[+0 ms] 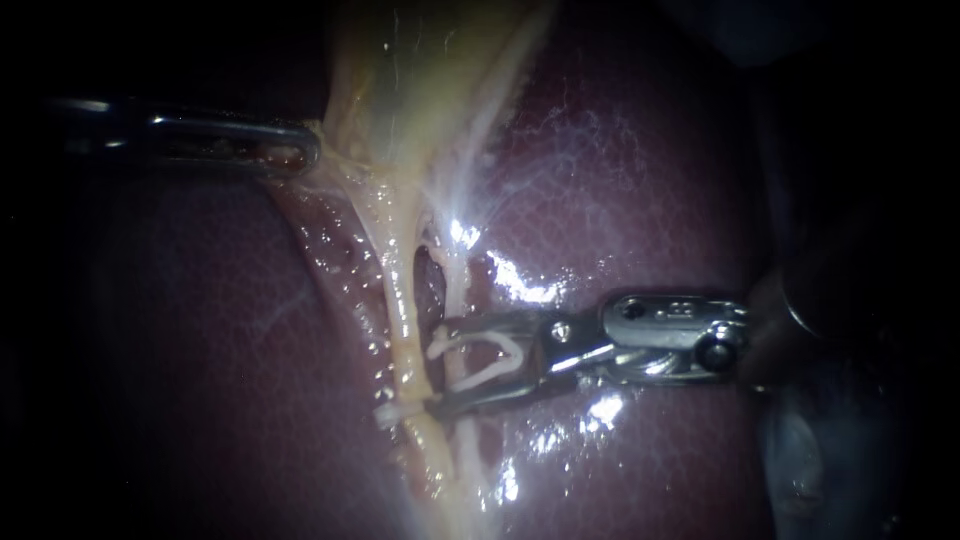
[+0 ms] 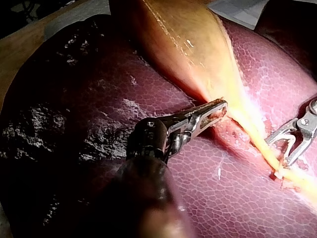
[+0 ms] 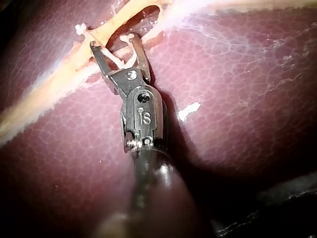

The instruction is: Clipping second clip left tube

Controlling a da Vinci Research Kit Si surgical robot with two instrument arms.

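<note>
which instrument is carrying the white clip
The right instrument: a white clip is held between its jaws. The left instrument grips only tissue.

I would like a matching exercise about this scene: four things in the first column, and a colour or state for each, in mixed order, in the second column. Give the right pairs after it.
Column one
1. left instrument
2. right instrument
3. gallbladder
4. liver

Column two
a. dark red, lies under the rest
b. jaws apart, with a white clip held between them
c. pale yellow
d. jaws shut on the gallbladder's edge

Pairs: 1-d, 2-b, 3-c, 4-a
</note>
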